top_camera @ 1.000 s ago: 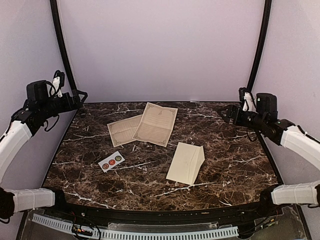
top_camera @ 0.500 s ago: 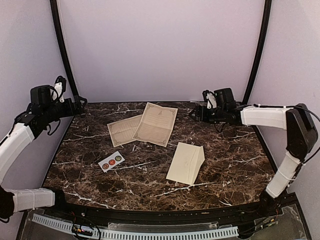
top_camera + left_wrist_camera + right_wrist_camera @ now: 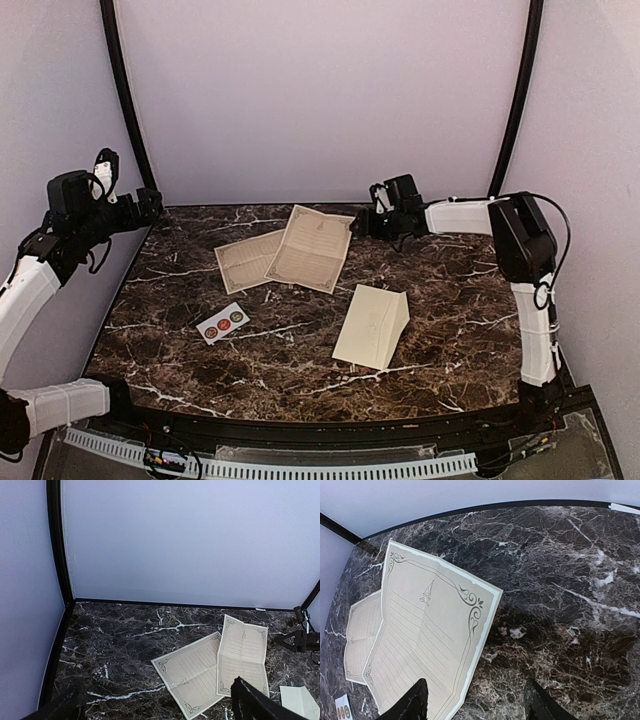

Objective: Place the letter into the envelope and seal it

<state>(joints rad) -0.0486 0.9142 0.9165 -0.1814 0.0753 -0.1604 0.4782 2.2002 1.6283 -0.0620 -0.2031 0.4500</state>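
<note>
Right claw (image 3: 360,224) parted, left claw (image 3: 152,204) wide

The plain cream envelope (image 3: 372,325) lies flat, aslant, apart from two overlapping ornate-bordered letter sheets (image 3: 311,248).

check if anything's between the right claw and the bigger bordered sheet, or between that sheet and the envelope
Nothing visible. The right claw is over the right edge of the bigger bordered sheet, jaws apart, with nothing between them. From that sheet to the envelope there is only bare marble table.
</note>
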